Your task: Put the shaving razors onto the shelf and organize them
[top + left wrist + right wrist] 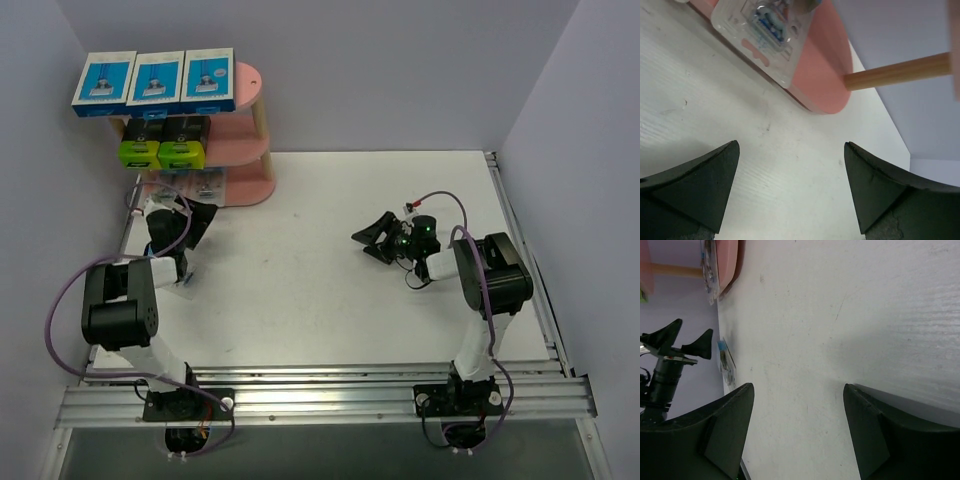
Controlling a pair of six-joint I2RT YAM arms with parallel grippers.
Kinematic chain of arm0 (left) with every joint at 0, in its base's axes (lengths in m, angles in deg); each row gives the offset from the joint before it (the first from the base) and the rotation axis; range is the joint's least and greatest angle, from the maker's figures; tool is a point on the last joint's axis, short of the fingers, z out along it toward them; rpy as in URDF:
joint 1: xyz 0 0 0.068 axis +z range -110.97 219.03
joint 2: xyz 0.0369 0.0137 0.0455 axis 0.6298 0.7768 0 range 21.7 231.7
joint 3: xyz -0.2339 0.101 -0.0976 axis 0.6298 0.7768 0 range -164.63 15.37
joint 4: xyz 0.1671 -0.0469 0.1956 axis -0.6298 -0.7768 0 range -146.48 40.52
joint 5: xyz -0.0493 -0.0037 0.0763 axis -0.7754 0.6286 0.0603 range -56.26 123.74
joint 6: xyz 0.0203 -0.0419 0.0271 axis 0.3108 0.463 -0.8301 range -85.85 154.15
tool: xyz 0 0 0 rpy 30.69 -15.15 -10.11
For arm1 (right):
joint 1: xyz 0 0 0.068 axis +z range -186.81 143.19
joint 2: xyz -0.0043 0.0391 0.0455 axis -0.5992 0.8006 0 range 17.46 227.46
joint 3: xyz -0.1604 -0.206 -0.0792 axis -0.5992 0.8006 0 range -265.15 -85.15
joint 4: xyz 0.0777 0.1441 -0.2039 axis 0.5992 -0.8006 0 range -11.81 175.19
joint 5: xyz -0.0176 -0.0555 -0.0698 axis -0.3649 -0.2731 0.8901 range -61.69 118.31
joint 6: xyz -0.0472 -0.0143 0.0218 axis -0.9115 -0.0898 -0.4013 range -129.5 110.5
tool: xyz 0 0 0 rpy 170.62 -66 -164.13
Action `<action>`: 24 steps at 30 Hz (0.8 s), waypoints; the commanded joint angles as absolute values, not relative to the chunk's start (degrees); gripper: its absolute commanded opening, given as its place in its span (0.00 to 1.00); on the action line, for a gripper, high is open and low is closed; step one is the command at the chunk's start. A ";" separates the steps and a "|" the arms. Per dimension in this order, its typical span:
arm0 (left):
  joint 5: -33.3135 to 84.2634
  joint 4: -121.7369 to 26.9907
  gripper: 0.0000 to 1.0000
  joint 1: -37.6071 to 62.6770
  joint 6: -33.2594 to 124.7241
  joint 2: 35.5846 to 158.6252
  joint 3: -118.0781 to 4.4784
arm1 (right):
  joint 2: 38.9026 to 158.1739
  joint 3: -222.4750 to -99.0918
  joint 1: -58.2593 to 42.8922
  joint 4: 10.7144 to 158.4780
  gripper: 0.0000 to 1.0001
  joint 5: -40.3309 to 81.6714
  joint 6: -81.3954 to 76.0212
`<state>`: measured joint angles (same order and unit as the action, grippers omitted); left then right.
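Observation:
The pink shelf (250, 130) stands at the back left. Three blue-and-white boxes (155, 80) lie side by side on its top board. Two black boxes with lime-green ends (162, 142) sit on the middle board. Clear blister packs (188, 185) sit on the bottom board; one shows in the left wrist view (760, 35). Another blister pack (186, 284) lies on the table beside the left arm and also shows in the right wrist view (726, 365). My left gripper (197, 224) (790, 145) is open and empty, just in front of the bottom board. My right gripper (374, 240) (798, 386) is open and empty over the table's middle.
A pale wooden post (900, 72) and the edge of the pink bottom board (822, 75) are close ahead of the left gripper. Purple walls close in the table on the left, back and right. A metal rail (300, 395) runs along the near edge.

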<state>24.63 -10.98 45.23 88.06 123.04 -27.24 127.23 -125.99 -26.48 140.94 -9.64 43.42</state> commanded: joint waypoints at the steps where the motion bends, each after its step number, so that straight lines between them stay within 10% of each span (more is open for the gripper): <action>1: 25.65 -18.84 0.94 45.63 84.96 112.69 -26.64 | 123.73 -124.79 -25.30 137.05 0.68 -9.57 41.74; 14: 27.24 -56.06 1.00 52.73 67.99 83.32 -27.61 | 118.62 -126.81 -14.31 128.52 0.61 -6.14 36.90; 19: 24.51 -63.53 0.71 60.02 67.29 83.92 -25.85 | 118.18 -125.85 -13.08 128.17 0.59 -6.23 37.61; 21: 25.29 -64.76 0.23 60.74 68.07 85.24 -25.33 | 117.74 -125.32 -12.90 127.82 0.59 -6.32 37.35; 24: 25.48 -64.16 0.11 60.83 68.95 86.82 -25.67 | 116.25 -124.26 -12.90 126.85 0.59 -6.14 36.64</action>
<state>26.27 -61.29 60.53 69.29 85.64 -25.32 120.24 -125.09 -13.41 127.71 -6.52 37.98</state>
